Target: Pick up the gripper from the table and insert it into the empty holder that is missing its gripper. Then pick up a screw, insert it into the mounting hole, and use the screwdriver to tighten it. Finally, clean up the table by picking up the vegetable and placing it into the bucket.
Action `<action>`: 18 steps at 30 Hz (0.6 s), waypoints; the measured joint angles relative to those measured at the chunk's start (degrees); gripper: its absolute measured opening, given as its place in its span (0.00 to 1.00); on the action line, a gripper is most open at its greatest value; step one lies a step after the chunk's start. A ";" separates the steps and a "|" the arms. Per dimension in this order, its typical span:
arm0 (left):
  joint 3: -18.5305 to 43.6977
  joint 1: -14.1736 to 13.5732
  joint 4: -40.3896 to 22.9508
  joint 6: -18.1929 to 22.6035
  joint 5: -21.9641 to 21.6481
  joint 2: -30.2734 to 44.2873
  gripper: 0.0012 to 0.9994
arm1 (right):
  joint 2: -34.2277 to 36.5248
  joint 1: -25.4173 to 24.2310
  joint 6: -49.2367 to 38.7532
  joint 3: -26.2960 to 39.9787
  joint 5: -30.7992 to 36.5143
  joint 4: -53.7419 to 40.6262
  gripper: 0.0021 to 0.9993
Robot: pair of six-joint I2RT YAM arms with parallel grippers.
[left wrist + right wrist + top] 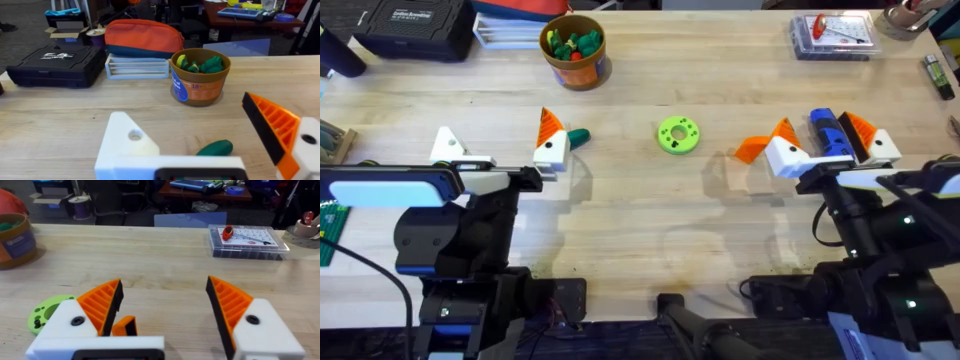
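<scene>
Pale wood grain runs across the table [620, 230], and the lime-green disc [678, 134], flat and round with holes, makes a handy landmark at its middle. In the overhead view, the loose orange gripper [751, 148], a ribbed wedge, lies on the wood to the right of the disc, just beside the right gripper [825, 140], whose two orange-tipped white fingers stand spread around the chunky blue screwdriver [827, 135]; contact cannot be told. Left of the disc, the dark teal vegetable [579, 136] lies by the orange-tipped finger of the left gripper [498, 143], which is spread wide; its other finger is the bare white holder [444, 147]. The round brown bucket [574, 51] stands beyond the disc, to its left, filled with toy pieces.

In the left wrist view, the holder [129, 142] is an angular white block with one mounting hole, the smooth vegetable [215, 148] near it, the bucket [201, 75] behind.

In the right wrist view, the ribbed fingers [102, 305] gape, the gripper [124, 326] resting beside one, next to the disc [48, 311].
</scene>
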 joint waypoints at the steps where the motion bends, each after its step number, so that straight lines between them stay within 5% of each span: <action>1: 0.00 0.00 0.00 0.00 0.00 0.00 0.99 | 0.00 0.00 0.00 0.00 0.00 0.00 0.99; 13: 0.29 0.00 0.09 0.12 0.00 -0.01 0.99 | 0.00 0.00 0.02 0.19 0.30 -0.44 0.99; 18: 7.77 0.00 -3.91 0.13 0.00 2.14 0.99 | 1.78 0.00 0.04 6.26 1.76 -5.31 0.99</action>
